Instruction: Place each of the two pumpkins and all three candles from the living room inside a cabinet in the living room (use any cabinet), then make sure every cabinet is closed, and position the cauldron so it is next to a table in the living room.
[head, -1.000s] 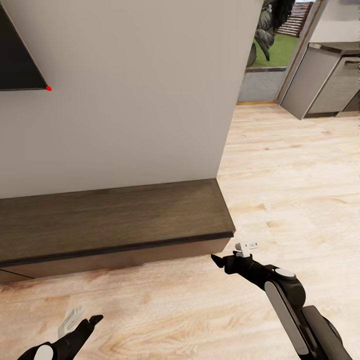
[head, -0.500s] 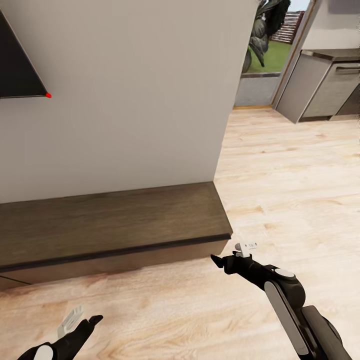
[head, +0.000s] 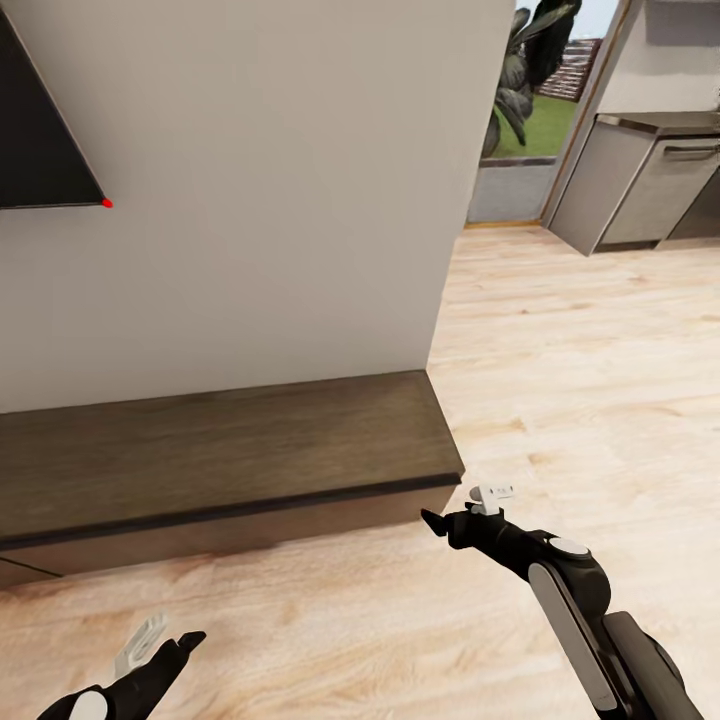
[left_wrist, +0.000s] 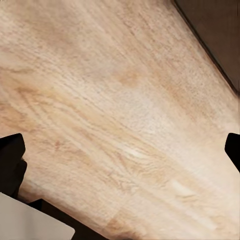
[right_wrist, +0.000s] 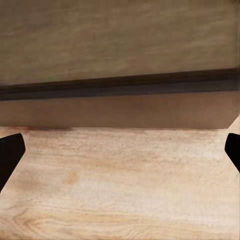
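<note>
A: Head view first. Where's the cabinet?

B: Low against the wall, front shut as far as I can see. My right pincer hangs just off its right end, above the floor. Left pincer is low, well apart from the cabinet. Can't tell their jaw state from here. TV corner up on the wall, kitchen units far off to the right.

A: Left wrist view?

B: Bare floor, cabinet edge in the corner. Fingertips at opposite edges, so spread, holding nothing.

A: Right wrist?

B: Cabinet front straight ahead, fingers wide apart, empty.

A: Advice?

B: No pumpkins or candles here. I judge I'm positioning; I'd square up to the drawer front and catch its edge before pulling.
</note>
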